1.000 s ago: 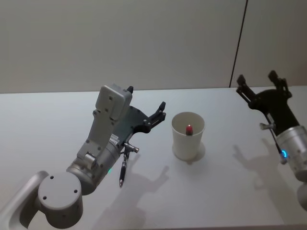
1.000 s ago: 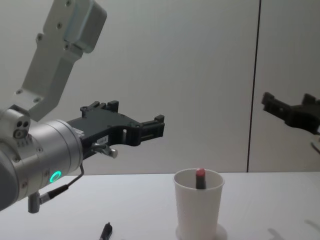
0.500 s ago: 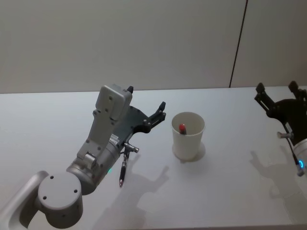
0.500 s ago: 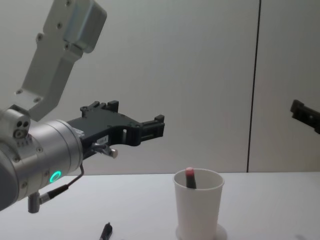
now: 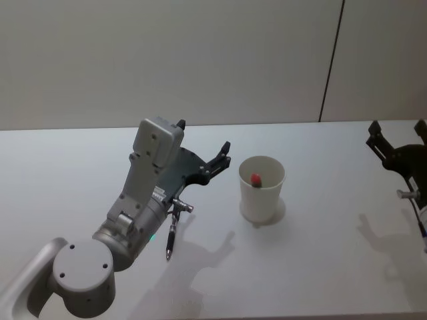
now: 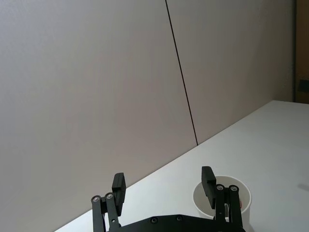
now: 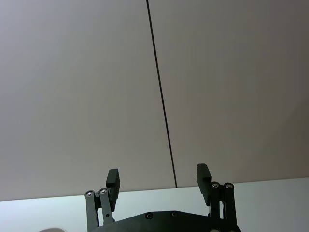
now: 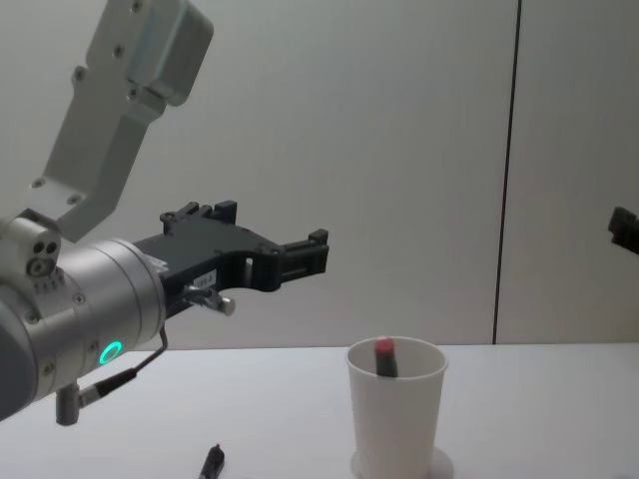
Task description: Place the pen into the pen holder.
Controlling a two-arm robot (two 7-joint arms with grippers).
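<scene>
Pen [image 5: 255,178]: standing inside the cup, red tip up and close to rim level, a little left of the opening's centre; free of both grippers.

Cup [image 5: 260,203]: upright on the table [image 5: 320,267], near its middle, between the two arms; not tipped or shifted.

Right gripper [image 5: 397,127]: fingers spread apart and empty, raised at the table's right edge, well apart from the cup.

Left gripper [image 6: 163,176]: fingers spread apart and empty, held above the table just left of the cup, pointing toward it; parked.

Second pen [image 5: 170,241]: dark, lying flat on the table beneath the left arm, well apart from the cup.

Change over the last second: right gripper drawn back from near the cup toward the right edge, farther at each step; red tip moved from the middle of the opening to left of centre and slightly lower, then at rest; left arm, cup and second pen unchanged.

Meaning for the task: release apparently complete, the pen settling against the cup wall under its own weight once let go; the cup standing firm through it. Placement judged done for this pen, with only the retreat of the right arm in hand. Whether the second pen also belongs to the task cannot be told.
</scene>
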